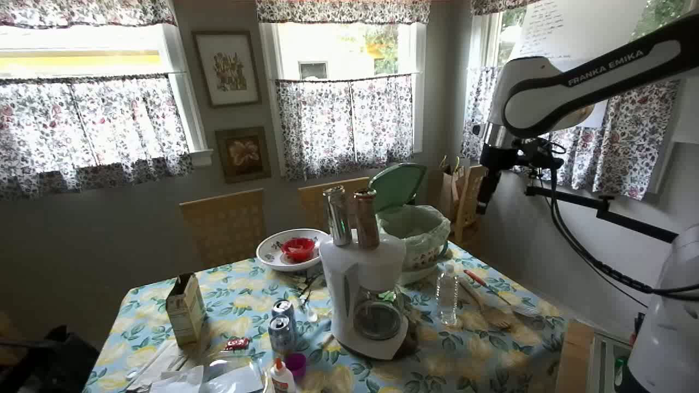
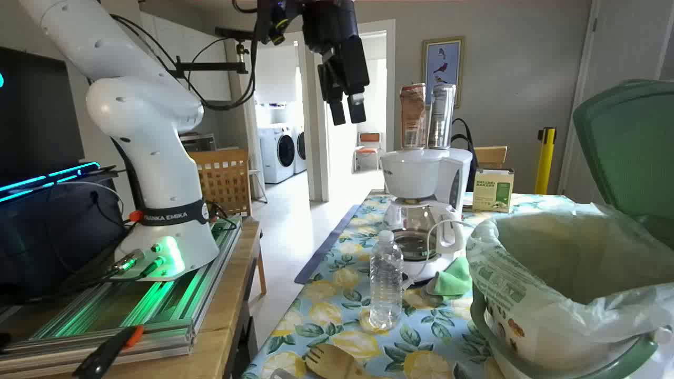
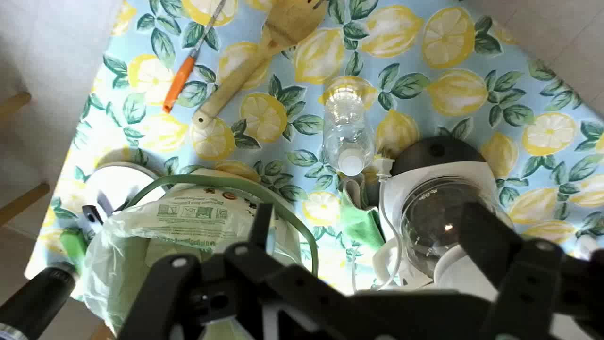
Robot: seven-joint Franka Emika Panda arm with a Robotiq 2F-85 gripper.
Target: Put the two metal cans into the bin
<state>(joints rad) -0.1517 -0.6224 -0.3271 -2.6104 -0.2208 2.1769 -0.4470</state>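
Inside the bin (image 1: 419, 261), a liner (image 1: 419, 222).

in an exterior view, the bin (image 2: 529, 345) is cropped at lower right; in the wrist view, the gripper (image 3: 370, 226) is blurred along the bottom.

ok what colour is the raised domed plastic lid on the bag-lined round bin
The lid is muted green; it shows best in an exterior view.
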